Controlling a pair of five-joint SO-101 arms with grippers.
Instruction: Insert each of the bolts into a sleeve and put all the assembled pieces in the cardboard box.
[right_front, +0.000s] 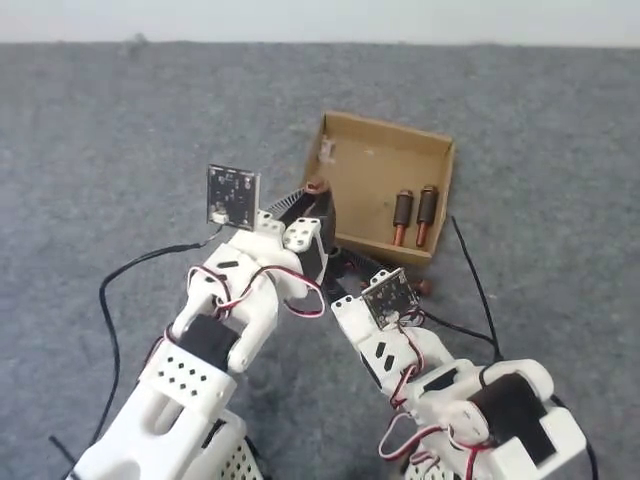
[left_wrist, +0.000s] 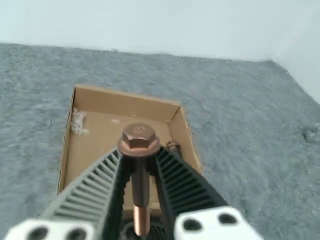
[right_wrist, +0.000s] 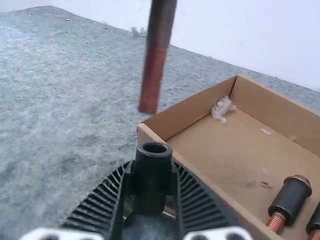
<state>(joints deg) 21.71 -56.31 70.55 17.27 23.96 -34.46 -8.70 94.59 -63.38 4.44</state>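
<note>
My left gripper (left_wrist: 140, 156) is shut on a copper bolt (left_wrist: 139, 141) and holds it upright, hex head up, over the near left corner of the cardboard box (left_wrist: 95, 145). My right gripper (right_wrist: 151, 172) is shut on a black sleeve (right_wrist: 151, 170), its open end up, just outside the box (right_wrist: 235, 145). The bolt's shaft (right_wrist: 156, 55) hangs above the sleeve, its tip a short way over the opening and apart from it. In the high view the left gripper (right_front: 318, 207) and right gripper (right_front: 336, 268) meet at the box's near edge (right_front: 385, 125). Two assembled pieces (right_front: 415, 215) lie inside the box.
A small copper-brown piece (right_front: 424, 286) lies on the grey carpet by the box's near right corner. A scrap of white fluff (right_front: 326, 150) sits in the box's far left corner. Black cables (right_front: 470, 270) trail across the carpet on both sides of the arms.
</note>
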